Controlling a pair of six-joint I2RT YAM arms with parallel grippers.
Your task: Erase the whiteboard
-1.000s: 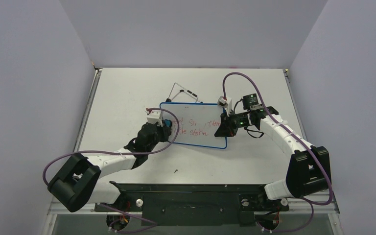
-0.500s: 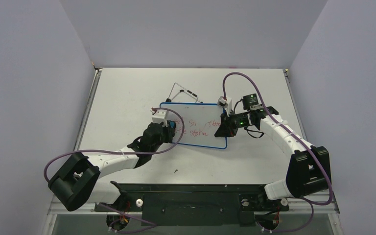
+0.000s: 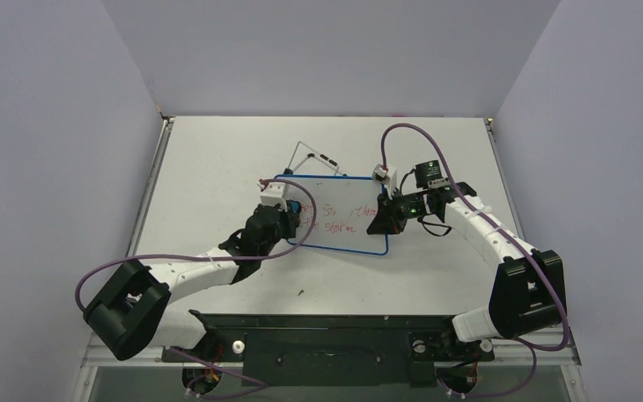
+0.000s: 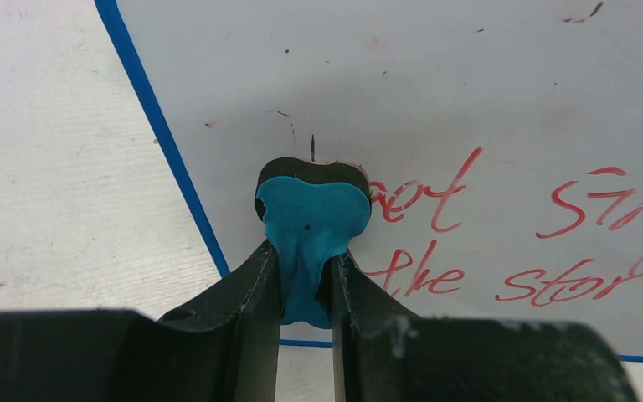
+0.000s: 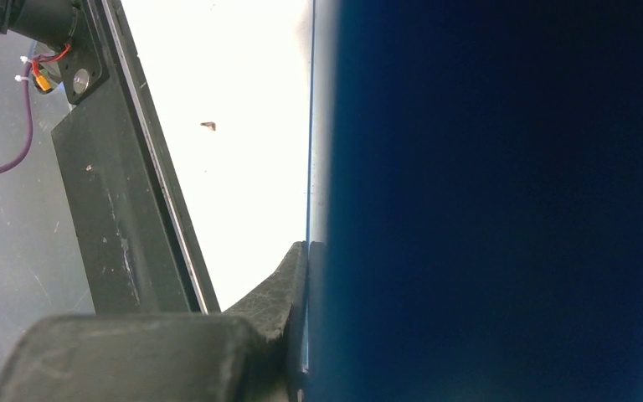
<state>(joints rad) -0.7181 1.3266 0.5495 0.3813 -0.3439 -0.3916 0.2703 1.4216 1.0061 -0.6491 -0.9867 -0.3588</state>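
The whiteboard (image 3: 339, 213) is seen standing tilted back on the tabletop (image 3: 209, 159), between the two tools. Its pale grey wire stand (image 3: 314, 157) is folded out past its far edge.

The left tool (image 4: 306, 280) is closed on a small eraser (image 4: 311, 219). The eraser's blue body is pinched between the two fingers, and its black pad is pressed against the board just ahead of the fingertips. The eraser is placed at the left part of the board, a little inside the blue rim (image 4: 155, 126), which runs to the left of this tool. Red handwriting (image 4: 502, 251) is spread to the right of the tool in two lines. The first letters of both lines are touched or partly covered by the eraser. The board surface ahead of the tool is seen to be white, with only faint specks and smudges.

The right tool (image 3: 383, 219) is closed on the right edge of the whiteboard. In the right wrist view one finger is pressed flat against the thin edge, and most of that view is filled by a dark blue blur.

A small dark speck (image 3: 300, 293) is seen on the tabletop, behind the left tool and nearer the arm bases.
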